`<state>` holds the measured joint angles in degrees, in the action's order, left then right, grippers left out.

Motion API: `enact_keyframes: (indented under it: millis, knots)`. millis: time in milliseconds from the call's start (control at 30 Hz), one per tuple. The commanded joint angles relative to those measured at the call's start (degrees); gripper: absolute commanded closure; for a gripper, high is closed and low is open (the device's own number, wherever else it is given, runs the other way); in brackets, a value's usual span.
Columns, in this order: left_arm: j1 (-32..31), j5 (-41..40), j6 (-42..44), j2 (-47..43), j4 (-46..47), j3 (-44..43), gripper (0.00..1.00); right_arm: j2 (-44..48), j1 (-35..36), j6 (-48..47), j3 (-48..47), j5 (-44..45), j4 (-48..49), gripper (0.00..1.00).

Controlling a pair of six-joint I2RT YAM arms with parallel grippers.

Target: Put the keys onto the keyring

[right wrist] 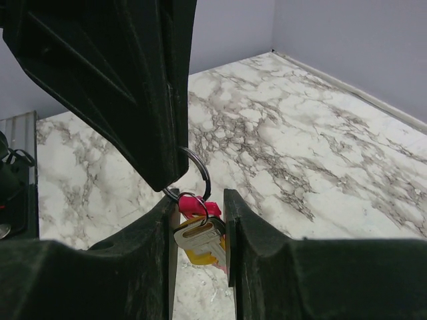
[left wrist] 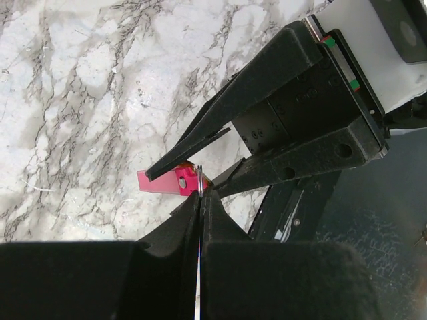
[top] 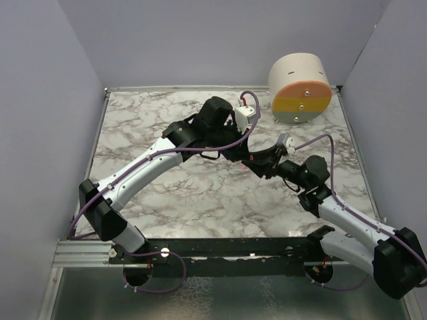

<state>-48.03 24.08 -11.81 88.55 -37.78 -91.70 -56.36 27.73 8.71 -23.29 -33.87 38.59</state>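
My left gripper (left wrist: 200, 193) is shut on the edge of a metal keyring (right wrist: 207, 175), which shows edge-on in the left wrist view (left wrist: 199, 177). Below the ring, a silver key with a yellow head (right wrist: 201, 257) and a pink key (right wrist: 191, 207) sit between the fingers of my right gripper (right wrist: 199, 220), which close on them from both sides. A smaller wire loop passes through the keys and meets the keyring. The pink key (left wrist: 160, 181) also shows in the left wrist view, between the right gripper's fingertips. Both grippers (top: 250, 162) meet above the middle of the table.
A big cream, orange, yellow and grey cylinder (top: 300, 90) lies at the back right corner. The marble table (top: 167, 207) has walls on the left, back and right. A metal rail (top: 80, 253) runs along the near edge.
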Motion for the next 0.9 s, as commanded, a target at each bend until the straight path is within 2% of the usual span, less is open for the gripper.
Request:
enact_keyframes:
  millis: [0, 300, 567, 867]
  knots:
    - [-0.6, -0.6, 0.3, -0.3, -2.4, 0.3, 1.00, 1.4, 0.0, -1.0, 0.2, 5.3, 0.9, 0.80]
    - [-0.7, 0.3, 0.6, 0.5, -6.3, -0.2, 1.00, 1.4, 0.0, -2.3, 0.1, 7.7, -0.2, 0.80]
    - [-0.6, 5.4, 0.7, 2.4, -9.4, -0.8, 1.00, 1.1, 0.0, -3.6, -0.1, 9.5, -1.4, 0.80]
    - [-0.6, 11.9, -1.0, 2.9, -10.6, 0.7, 1.00, 1.3, 0.0, -4.4, -0.3, 13.1, -3.2, 0.73]
